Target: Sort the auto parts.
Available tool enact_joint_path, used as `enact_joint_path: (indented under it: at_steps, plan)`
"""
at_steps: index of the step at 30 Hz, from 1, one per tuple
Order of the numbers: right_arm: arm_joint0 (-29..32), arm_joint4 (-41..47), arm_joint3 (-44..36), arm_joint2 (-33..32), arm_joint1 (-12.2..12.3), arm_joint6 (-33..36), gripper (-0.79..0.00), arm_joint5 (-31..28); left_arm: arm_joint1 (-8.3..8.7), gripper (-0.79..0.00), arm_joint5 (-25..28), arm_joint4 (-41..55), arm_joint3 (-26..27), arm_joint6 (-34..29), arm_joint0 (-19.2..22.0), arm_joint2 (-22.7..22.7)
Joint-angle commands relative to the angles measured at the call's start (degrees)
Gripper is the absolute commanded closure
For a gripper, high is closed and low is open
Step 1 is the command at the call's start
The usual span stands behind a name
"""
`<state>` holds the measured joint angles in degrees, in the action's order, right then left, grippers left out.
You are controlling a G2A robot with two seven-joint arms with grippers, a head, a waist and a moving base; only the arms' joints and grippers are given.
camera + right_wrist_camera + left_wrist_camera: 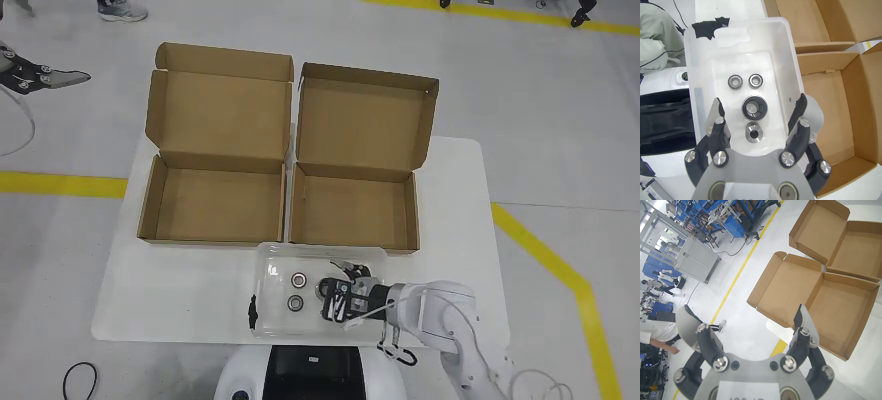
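Observation:
A clear plastic bin [320, 247] [792, 56] stands at the table's front edge. It holds two small roller bearings [735, 82] [755, 81] [298, 279] [297, 302], a larger black-ringed bearing [754, 108] and a steel bushing [754, 134]. My right gripper [760, 100] [340, 290] hangs open just above the bin, its fingers either side of the larger bearing with nothing held. My left gripper [743, 308] is open and empty, raised off to the side of the table beside the boxes.
Two open, empty cardboard boxes sit side by side behind the bin: the left box [215, 205] [838, 313] and the right box [350, 210] [853, 251], lids folded back. Black tape [702, 30] marks the bin's end wall. White table [170, 290] lies bare left of the bin.

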<state>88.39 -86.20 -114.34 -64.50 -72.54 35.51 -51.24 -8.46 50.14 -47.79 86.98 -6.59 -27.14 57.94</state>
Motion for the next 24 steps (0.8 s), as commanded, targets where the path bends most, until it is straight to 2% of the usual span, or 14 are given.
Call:
enact_joint_path:
  at_steps: [1,6,8,19,24]
  plan:
    - [-0.2,0.1,0.5,0.6,0.1,0.7,-0.606,0.4,0.0,-0.785,0.0,0.0,0.0,0.0,0.0,0.0]
    - [-1.4,0.6,2.5,2.3,0.2,2.5,-0.613,1.2,0.0,-0.785,0.0,0.0,0.0,0.0,0.0,0.0]
    - [-2.1,0.5,3.2,2.9,0.2,3.1,-0.646,1.7,0.0,-0.785,0.0,0.0,0.0,0.0,0.0,0.0]
    - [-6.3,1.4,7.7,7.3,0.1,5.7,-0.548,4.1,0.0,-0.785,0.0,0.0,0.0,0.0,0.0,0.0]
    - [-7.9,2.1,9.4,8.7,0.0,7.1,-0.548,5.0,0.0,-0.785,0.0,0.0,0.0,0.0,0.0,0.0]
